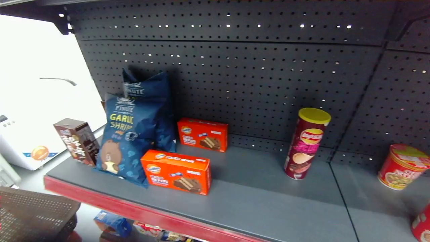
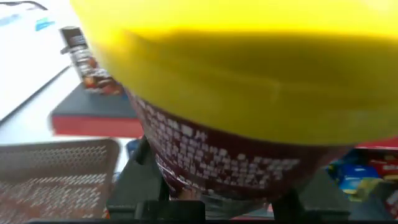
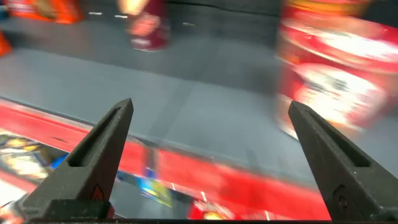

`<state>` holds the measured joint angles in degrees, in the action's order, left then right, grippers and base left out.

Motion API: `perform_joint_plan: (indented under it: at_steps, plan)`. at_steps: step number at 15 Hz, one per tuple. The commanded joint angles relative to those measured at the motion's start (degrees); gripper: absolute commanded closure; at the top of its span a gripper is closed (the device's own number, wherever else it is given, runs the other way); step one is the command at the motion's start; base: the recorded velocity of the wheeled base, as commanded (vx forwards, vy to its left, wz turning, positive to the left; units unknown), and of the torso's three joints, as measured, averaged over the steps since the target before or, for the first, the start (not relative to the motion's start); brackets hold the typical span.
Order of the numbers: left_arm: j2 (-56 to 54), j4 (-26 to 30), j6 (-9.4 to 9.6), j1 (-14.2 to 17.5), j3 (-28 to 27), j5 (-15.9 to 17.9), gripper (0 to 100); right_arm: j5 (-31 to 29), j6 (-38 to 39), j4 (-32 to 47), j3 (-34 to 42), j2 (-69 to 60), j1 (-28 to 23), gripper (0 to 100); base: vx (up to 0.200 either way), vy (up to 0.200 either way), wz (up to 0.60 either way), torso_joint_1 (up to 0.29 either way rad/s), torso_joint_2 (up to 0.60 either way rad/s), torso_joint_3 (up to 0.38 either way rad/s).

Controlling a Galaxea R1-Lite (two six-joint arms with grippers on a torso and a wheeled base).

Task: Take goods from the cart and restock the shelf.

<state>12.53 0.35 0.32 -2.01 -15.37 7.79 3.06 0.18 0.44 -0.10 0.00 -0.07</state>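
A maroon chip can with a yellow lid [image 2: 249,74] sits close up in the left wrist view, and my left gripper [image 2: 217,199] is shut on its lower body. It is held to the right of the cart's mesh basket [image 2: 56,174], in front of the shelf's left end. My right gripper [image 3: 210,109] is open with nothing between its fingers, just in front of the red front edge of the grey shelf [image 3: 186,93]. A red noodle cup [image 3: 336,81] stands on the shelf beside it. A matching chip can [image 1: 305,148] stands upright at mid shelf [image 1: 268,201].
At the shelf's left stand a brown box [image 1: 77,141], two blue snack bags [image 1: 129,137] and two orange boxes [image 1: 176,171]. A red noodle cup [image 1: 403,166] sits at the right, another red tub [image 1: 421,225] at the corner. The cart basket [image 1: 30,215] is at lower left.
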Motion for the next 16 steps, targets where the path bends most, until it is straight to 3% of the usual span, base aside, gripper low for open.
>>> perform_joint_plan:
  at_steps: [1, 4, 9, 16]
  plan:
    - [0.04, 0.00, -0.23, -0.01, 0.08, -0.06, 100, 0.10, -0.01, 0.00, -0.08, 0.00, -0.01, 0, 0.000, 0.000, -0.60, -0.002, 0.00, 0.007]
    - [-0.67, 0.00, -1.64, -0.01, 0.17, -0.06, 100, 0.02, -0.01, 0.00, 0.01, 0.00, -0.01, 0, 0.000, 0.000, -0.60, 0.001, 0.00, 0.002]
    - [-5.24, 4.92, -1.64, -0.01, 0.61, -1.37, 100, 0.02, -0.01, 0.00, 0.01, 0.00, -0.01, 0, 0.000, 0.000, 0.00, 0.000, 0.00, 0.000]
    - [-6.20, 5.36, -1.64, -0.19, -0.71, -3.22, 100, 0.02, -0.01, 0.00, 0.01, 0.00, -0.01, 0, 0.000, 0.000, 0.00, 0.000, 0.00, 0.000]
